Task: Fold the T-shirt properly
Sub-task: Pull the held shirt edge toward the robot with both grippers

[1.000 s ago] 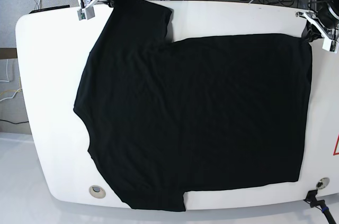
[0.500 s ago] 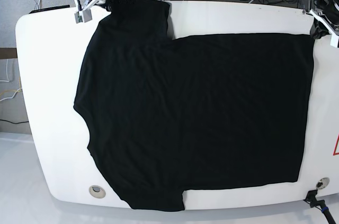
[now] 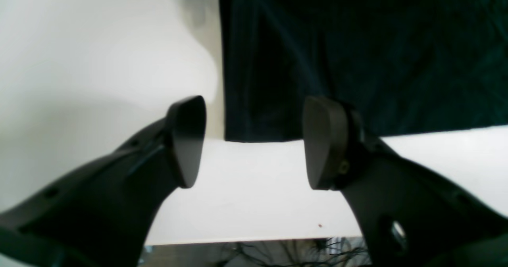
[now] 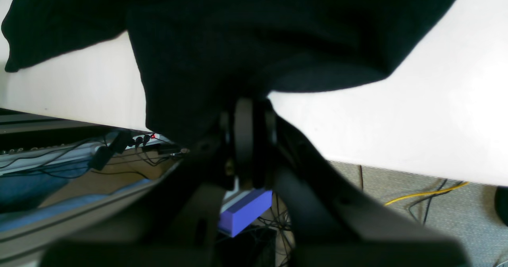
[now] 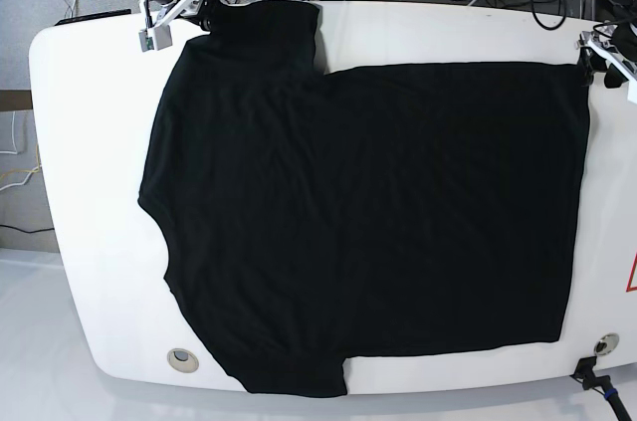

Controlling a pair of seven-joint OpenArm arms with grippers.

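One T-shirt (image 5: 368, 212), black, spread flat across most of one white table (image 5: 90, 192). Two grippers, one at each far corner. No print visible anywhere on the upward face. Near sleeve running right to the table edge at 6 o'clock in the base view; far sleeve up at 11 o'clock. Two round fittings in the tabletop, one at 7 o'clock (image 5: 182, 359), one at 5 o'clock (image 5: 605, 345), the second just above a cable. Red marking at 3 o'clock, cut off by the frame. Left gripper (image 3: 254, 142) parted wide, nothing between the pads (image 3: 186, 140), just bare white table and the shirt's corner hem lying just beyond the gap, not touched. Right gripper (image 4: 248, 140) pinched tight on a bunch of sleeve fabric, cloth held at the fingertips, the fingers mostly in view. Purple block (image 4: 244, 215) below the table edge, blurred, hard to identify.
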